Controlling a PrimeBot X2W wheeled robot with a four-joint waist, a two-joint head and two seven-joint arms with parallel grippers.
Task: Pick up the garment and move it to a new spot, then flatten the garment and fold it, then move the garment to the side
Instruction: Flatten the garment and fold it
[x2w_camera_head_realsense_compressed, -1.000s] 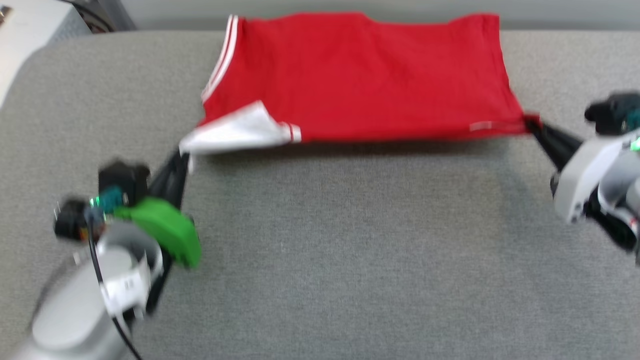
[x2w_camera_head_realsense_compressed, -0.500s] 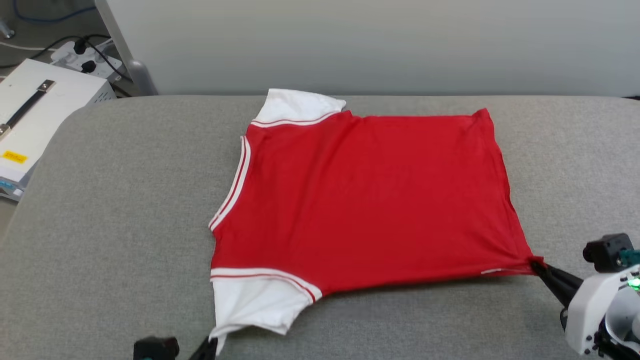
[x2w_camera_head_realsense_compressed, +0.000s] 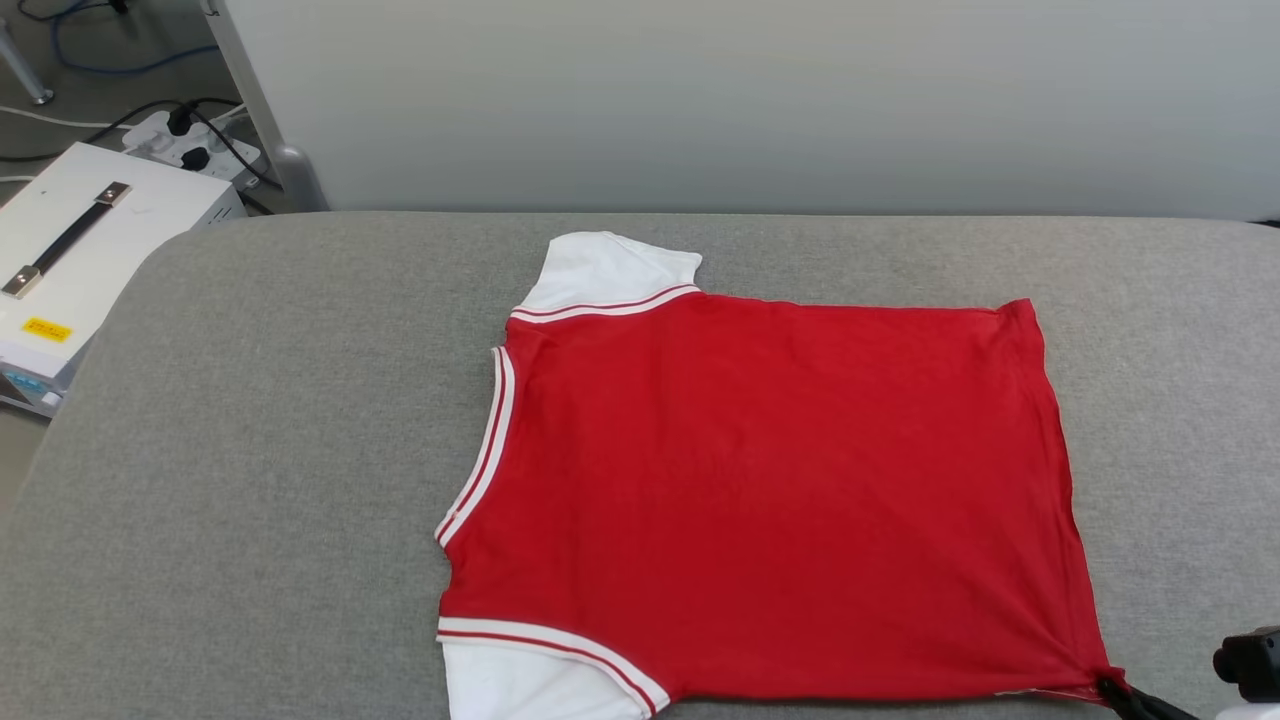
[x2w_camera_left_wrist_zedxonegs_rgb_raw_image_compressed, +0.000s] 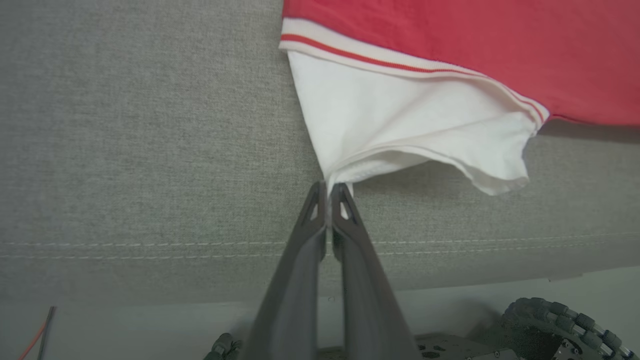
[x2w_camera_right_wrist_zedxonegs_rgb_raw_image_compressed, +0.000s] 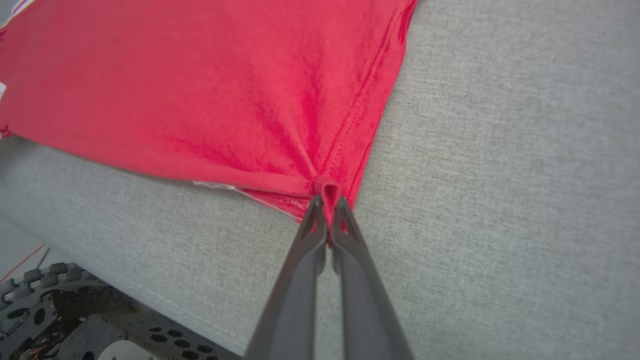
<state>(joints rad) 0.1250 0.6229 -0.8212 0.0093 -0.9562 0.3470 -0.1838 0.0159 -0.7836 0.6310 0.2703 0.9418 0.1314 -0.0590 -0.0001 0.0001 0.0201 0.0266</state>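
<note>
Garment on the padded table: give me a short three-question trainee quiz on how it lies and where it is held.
1. True or false: the garment lies crumpled in a heap on the grey padded surface.
2. What does the left hand pinch? A) the collar B) the white sleeve C) nothing
3. Fill in: the right hand is shut on a ___ corner of the garment.
Key: 1 false; 2 B; 3 red.
</note>
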